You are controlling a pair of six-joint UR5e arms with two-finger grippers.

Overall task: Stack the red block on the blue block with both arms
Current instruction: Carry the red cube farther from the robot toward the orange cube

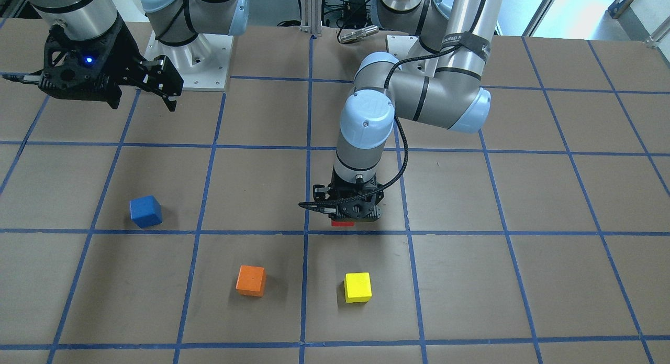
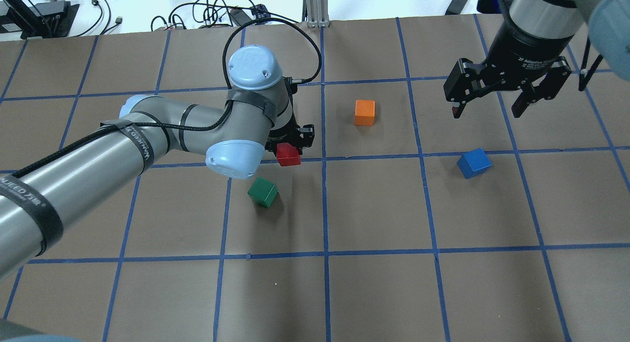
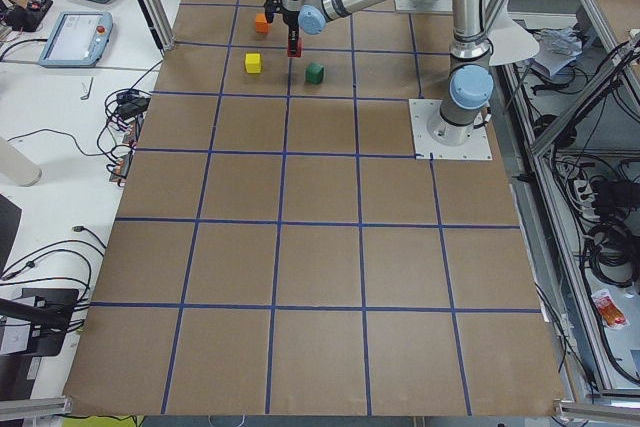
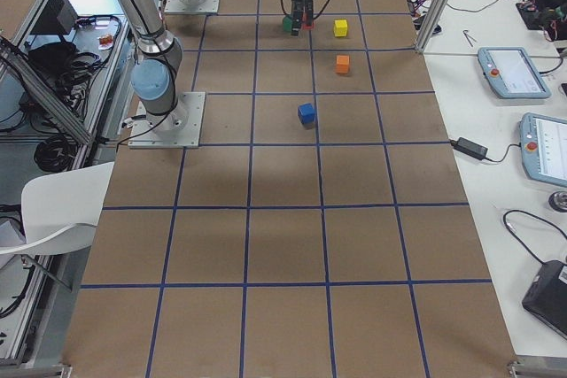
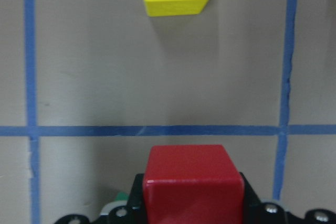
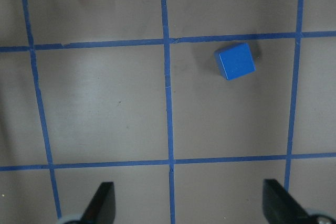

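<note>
The red block (image 2: 288,154) sits between the fingers of my left gripper (image 2: 290,147), which is shut on it just above the table near a blue tape line. It fills the bottom of the left wrist view (image 5: 193,184), and only a sliver of it shows under the gripper (image 1: 349,217) in the front view (image 1: 343,223). The blue block (image 2: 474,163) lies alone on the table on my right side, and shows in the front view (image 1: 145,211) and the right wrist view (image 6: 235,61). My right gripper (image 2: 487,108) is open and empty, raised above the table a little beyond the blue block.
A green block (image 2: 263,192) lies close to the left gripper on the near side. An orange block (image 2: 364,112) and a yellow block (image 1: 358,287) lie farther out. The brown table (image 2: 374,283) carries a grid of blue tape.
</note>
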